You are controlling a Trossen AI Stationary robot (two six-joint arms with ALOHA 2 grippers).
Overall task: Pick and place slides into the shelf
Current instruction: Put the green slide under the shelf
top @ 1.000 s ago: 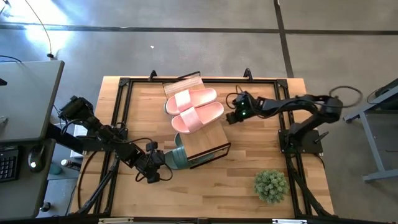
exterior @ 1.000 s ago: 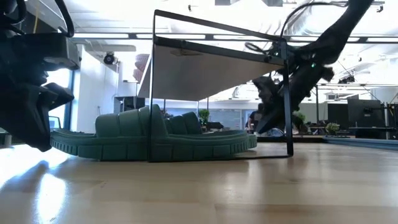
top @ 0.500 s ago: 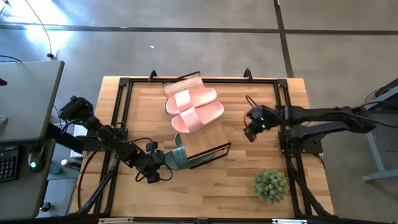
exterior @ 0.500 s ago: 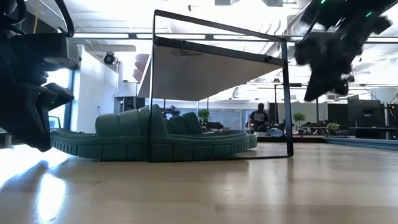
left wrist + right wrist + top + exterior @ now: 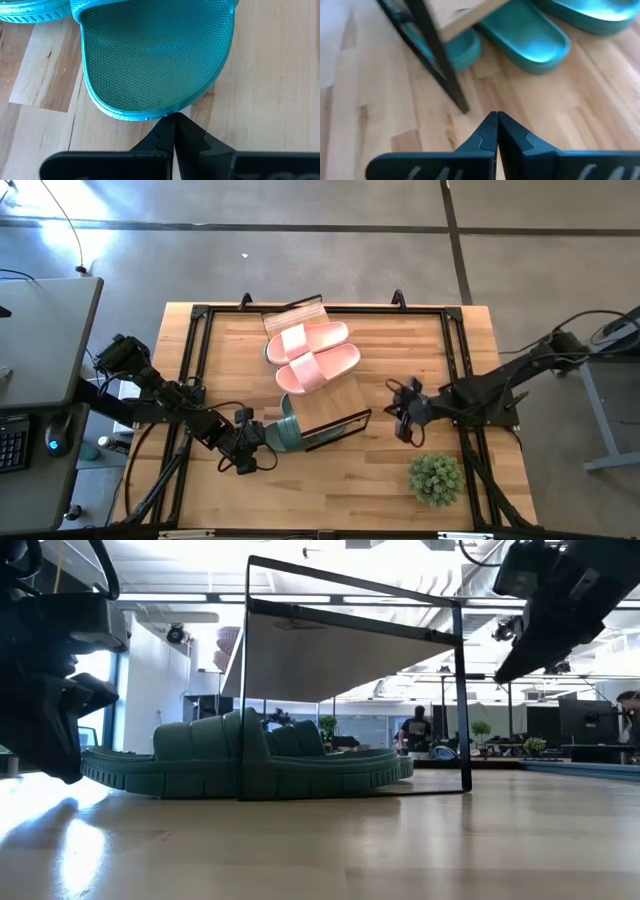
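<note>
Nearest the front edge of the wooden surface (image 5: 330, 480) stands a small potted plant (image 5: 435, 477), which has no part in the job. Just behind it, the right claw (image 5: 400, 423) hangs above bare wood beside the shelf's (image 5: 330, 412) black frame, its two fingers pressed together and carrying nothing. On the other side, the left claw (image 5: 262, 442) sits low with its tips likewise pinched shut and empty, their point right at the rounded end of a green slide (image 5: 155, 60) that pokes out from under the shelf; whether they touch it I cannot quite tell.

The work looks close to finished. Beneath the plank top, green slides (image 5: 250, 765) lie flat on the surface inside the frame, and the right wrist view shows several more green soles (image 5: 525, 35) tucked under there, though an exact count is hard because the plank hides most of them. Farther back, the two pink slides (image 5: 312, 357) rest side by side on top of the plank. No slide lies loose elsewhere on the surface.

What seems left is small: the green slide by the left claw sticks out past the frame and may want a nudge inward.
</note>
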